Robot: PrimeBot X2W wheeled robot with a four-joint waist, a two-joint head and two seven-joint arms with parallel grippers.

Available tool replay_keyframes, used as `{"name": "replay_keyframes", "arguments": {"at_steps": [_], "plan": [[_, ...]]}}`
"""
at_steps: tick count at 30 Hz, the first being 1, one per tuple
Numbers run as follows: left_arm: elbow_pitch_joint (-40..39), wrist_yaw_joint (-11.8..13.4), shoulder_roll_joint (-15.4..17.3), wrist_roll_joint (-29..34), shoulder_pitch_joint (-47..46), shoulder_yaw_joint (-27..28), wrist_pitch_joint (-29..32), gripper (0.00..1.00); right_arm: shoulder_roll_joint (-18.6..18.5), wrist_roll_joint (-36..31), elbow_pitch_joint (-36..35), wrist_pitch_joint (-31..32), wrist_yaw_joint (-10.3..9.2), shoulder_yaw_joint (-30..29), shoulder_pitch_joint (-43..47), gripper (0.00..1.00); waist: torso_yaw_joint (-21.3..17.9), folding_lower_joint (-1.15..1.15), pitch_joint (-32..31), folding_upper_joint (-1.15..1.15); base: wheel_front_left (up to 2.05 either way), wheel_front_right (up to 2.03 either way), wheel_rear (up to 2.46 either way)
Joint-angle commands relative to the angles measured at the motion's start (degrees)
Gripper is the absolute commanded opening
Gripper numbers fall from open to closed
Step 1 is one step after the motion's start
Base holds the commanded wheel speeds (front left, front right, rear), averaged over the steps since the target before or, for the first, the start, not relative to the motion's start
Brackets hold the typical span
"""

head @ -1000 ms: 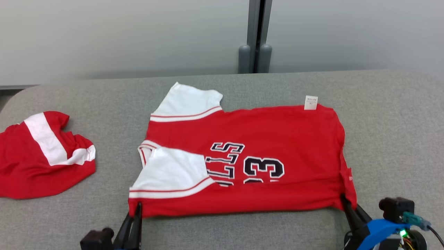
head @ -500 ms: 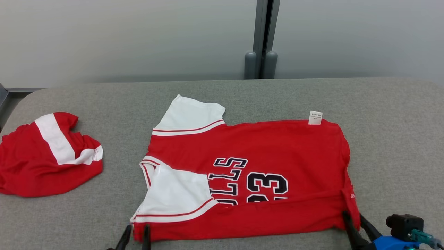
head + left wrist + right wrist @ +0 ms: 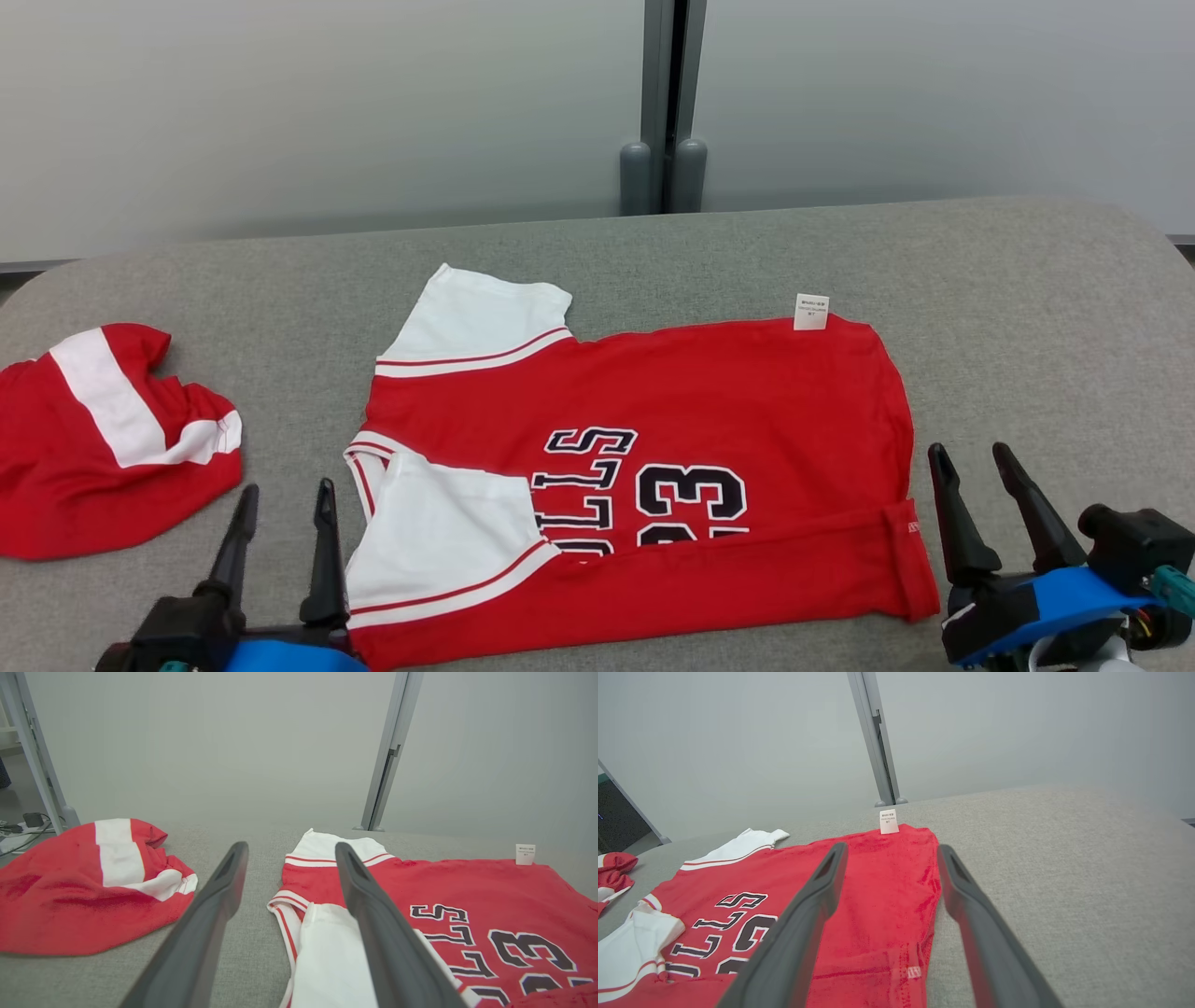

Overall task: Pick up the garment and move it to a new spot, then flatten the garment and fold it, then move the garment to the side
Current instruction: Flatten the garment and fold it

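Note:
The garment (image 3: 709, 392) is a red jersey with white sleeves and dark lettering. It lies flat on the grey table (image 3: 1027, 280), with its near edge folded over in a strip along the front. My left gripper (image 3: 286, 488) stands open just left of the near white sleeve, off the cloth. My right gripper (image 3: 970, 453) stands open just right of the jersey's right edge, holding nothing. In the left wrist view the open gripper (image 3: 290, 847) points past the jersey (image 3: 467, 886). In the right wrist view the open gripper (image 3: 892, 848) straddles the jersey's (image 3: 878, 882) right edge from above.
A second red and white cloth (image 3: 103, 439) lies crumpled at the table's left end (image 3: 70, 896). A white tag (image 3: 811, 312) sticks out at the jersey's far right corner. A grey wall with a vertical post (image 3: 665, 93) stands behind the table.
Both grippers have opened and let go of the jersey's near edge, then drawn off to its sides. The near strip now lies folded on the jersey. The head camera shifted.

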Motion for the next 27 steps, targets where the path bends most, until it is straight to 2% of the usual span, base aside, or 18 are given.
{"name": "replay_keyframes", "arguments": {"at_steps": [1,11,27], "plan": [[-1.15,0.04,0.50,0.84,-1.77,1.28,-0.24,1.00,0.53,-0.72,-0.31,-1.52,0.03,0.33,-1.41,1.00,-0.17,0.00,-0.15,0.00,0.00,0.00,0.00],[-2.27,-0.41,0.53,3.06,-4.45,3.91,-0.24,1.00,2.58,-2.25,-0.36,-5.07,0.03,1.03,-3.99,1.00,-0.19,0.00,-0.78,0.00,0.00,0.00,0.00],[0.89,-1.68,-0.34,4.89,-3.45,3.69,-0.25,1.00,4.34,-6.29,-2.33,-5.14,0.03,2.93,-0.94,1.00,1.38,0.00,-2.06,0.00,0.00,0.00,0.00]]}}
